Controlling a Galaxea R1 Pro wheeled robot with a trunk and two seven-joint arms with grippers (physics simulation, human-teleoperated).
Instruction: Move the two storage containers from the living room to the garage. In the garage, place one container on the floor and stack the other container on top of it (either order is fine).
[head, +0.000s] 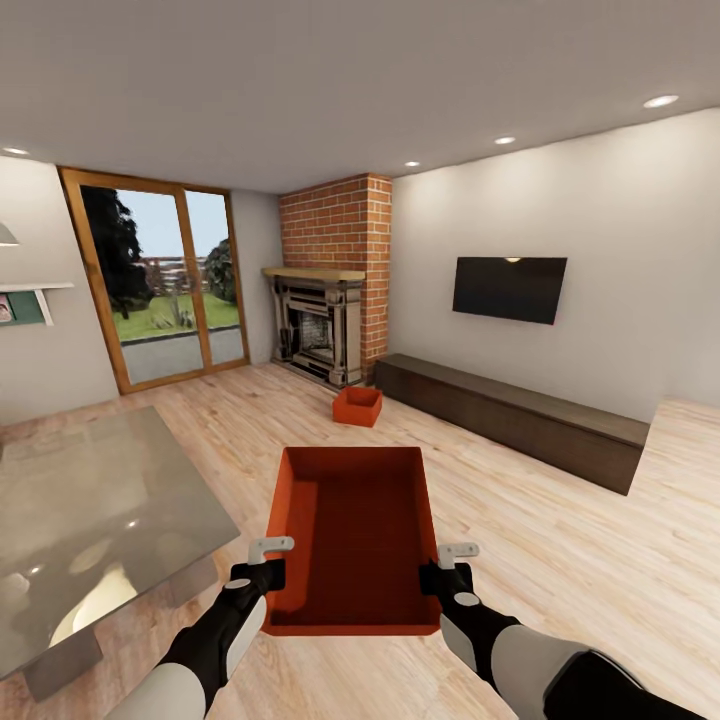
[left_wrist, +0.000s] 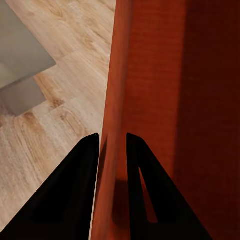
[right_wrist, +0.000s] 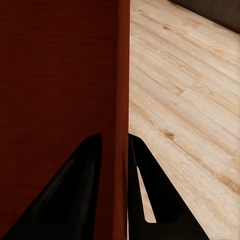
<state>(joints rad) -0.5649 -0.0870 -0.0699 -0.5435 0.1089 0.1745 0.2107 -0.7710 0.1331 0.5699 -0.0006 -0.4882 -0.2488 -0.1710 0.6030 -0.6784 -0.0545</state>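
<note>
**Q:** Both arms are up front, right? What are they doing?

**A:** Yep. Left tool (head: 268, 572) is clamped on the left wall of the near storage container (head: 352, 535), one finger inside and one outside, and the left wrist view shows the thin wall pinched between the black fingers (left_wrist: 80, 190). Right tool (head: 447, 574) is clamped on the right wall the same way (right_wrist: 114, 190). So the tray is held up between them, above the wood-plank floor (head: 560, 540).

**Q:** Which way does it point?

**A:** Long axis runs near to far, away from the robot toward the fireplace (head: 320, 325). Open top faces up, nothing inside.

**Q:** And the other one?

**A:** Second storage container (head: 358, 405) sits on the floor farther off, just in front of the fireplace, near the left end of the long dark bench (head: 510, 415). Looks empty too, turned slightly on the diagonal. Grey desk (head: 90, 510) is off to the near left, black wall screen (head: 509, 288) above the bench.
</note>
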